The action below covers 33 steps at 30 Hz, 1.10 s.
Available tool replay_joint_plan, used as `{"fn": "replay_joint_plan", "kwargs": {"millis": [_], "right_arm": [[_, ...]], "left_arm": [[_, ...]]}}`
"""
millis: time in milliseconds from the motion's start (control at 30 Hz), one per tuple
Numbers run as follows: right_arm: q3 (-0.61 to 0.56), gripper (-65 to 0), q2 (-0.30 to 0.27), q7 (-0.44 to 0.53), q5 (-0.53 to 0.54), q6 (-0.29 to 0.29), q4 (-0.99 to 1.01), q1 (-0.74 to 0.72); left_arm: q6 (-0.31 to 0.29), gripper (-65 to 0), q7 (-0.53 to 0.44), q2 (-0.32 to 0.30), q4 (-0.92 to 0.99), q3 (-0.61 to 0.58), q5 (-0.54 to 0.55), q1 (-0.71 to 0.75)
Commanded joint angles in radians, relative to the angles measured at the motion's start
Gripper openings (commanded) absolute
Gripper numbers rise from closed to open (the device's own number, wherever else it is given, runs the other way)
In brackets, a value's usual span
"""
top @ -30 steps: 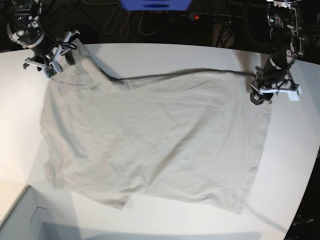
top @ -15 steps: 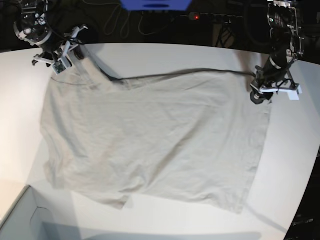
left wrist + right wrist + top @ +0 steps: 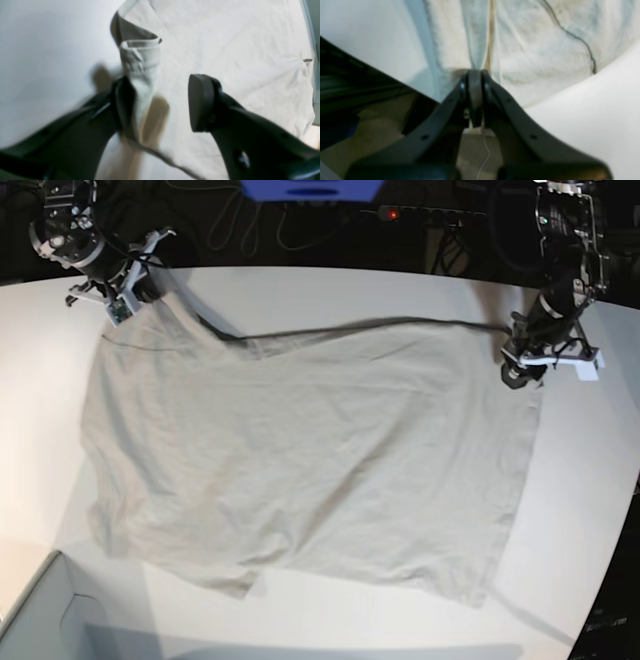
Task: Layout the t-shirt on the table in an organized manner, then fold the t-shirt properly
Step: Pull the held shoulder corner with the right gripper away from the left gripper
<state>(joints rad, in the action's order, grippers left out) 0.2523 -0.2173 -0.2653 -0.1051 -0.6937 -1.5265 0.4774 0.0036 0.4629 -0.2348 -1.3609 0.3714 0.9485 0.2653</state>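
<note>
T-shirt (image 3: 310, 460) lies spread nearly flat across the white desk (image 3: 330, 290), lightly wrinkled, far edge running between the two arms. Right tool (image 3: 475, 75) at the shirt's far corner on the base view's left: jaws pressed fully together, a pinch of cloth rising from between them. Left tool (image 3: 160, 100) at the opposite far corner: jaws standing apart, a folded hem corner leaning against one finger (image 3: 123, 100), the other finger (image 3: 200, 102) clear of the cloth. Pale box corner (image 3: 40, 620) at near left.
</note>
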Motion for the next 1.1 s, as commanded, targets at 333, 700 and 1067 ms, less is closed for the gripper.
{"fn": "replay_joint_plan", "kwargs": {"millis": [333,700,1067], "right_arm": [[0.005,-65.0,-0.003,0.024,0.014,-0.004,-0.184,0.099],[-0.115,-65.0,0.04,0.025,0.008,-0.004,-0.268,0.206],[-0.204,-65.0,0.046,0.024,-0.184,-0.004,-0.113,0.165]], "left_arm": [[-0.007,-31.2,-0.017,-0.011,-0.015,0.005,0.014,-0.007],[-0.007,-31.2,-0.017,-0.011,-0.015,0.005,0.014,-0.007],[-0.007,-31.2,-0.016,-0.013,-0.015,0.005,0.014,-0.005]]}}
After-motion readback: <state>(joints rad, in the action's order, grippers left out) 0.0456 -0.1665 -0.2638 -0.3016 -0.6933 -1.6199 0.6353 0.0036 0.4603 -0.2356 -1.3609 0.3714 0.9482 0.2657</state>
